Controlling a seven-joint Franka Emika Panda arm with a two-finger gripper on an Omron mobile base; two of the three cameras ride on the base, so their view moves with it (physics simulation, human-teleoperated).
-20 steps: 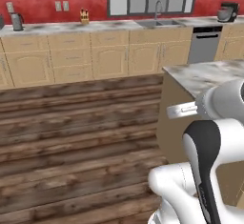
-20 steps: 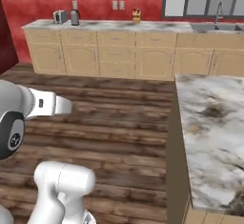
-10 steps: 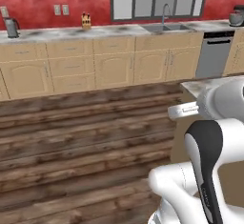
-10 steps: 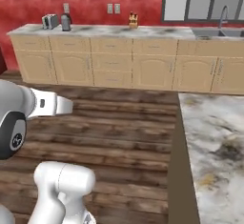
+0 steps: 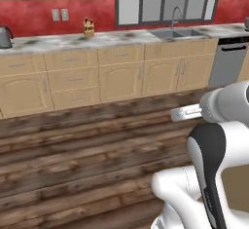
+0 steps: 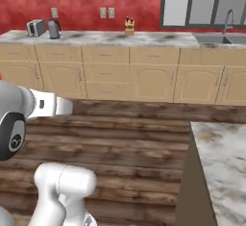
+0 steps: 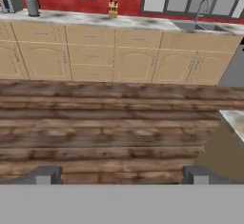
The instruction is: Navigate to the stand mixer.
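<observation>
Gaping pincer (image 7: 121, 175) above plank floor (image 7: 119, 123); stand mixer (image 5: 247, 24) a cropped dark sliver.

The white arm (image 5: 214, 164) bends up at the lower right of the left base view. The gripper (image 7: 119, 174) sits at the bottom of the hand view, its two fingertips (image 7: 45, 174) spread wide apart with nothing between them.

the stand mixer (image 5: 246, 24) is showing as just a dark rounded sliver at the upper right edge of the left base view, cut off by the frame. it is sitting on the marbled counter (image 5: 228, 29); its bowl and pose are impossible to tell.
</observation>
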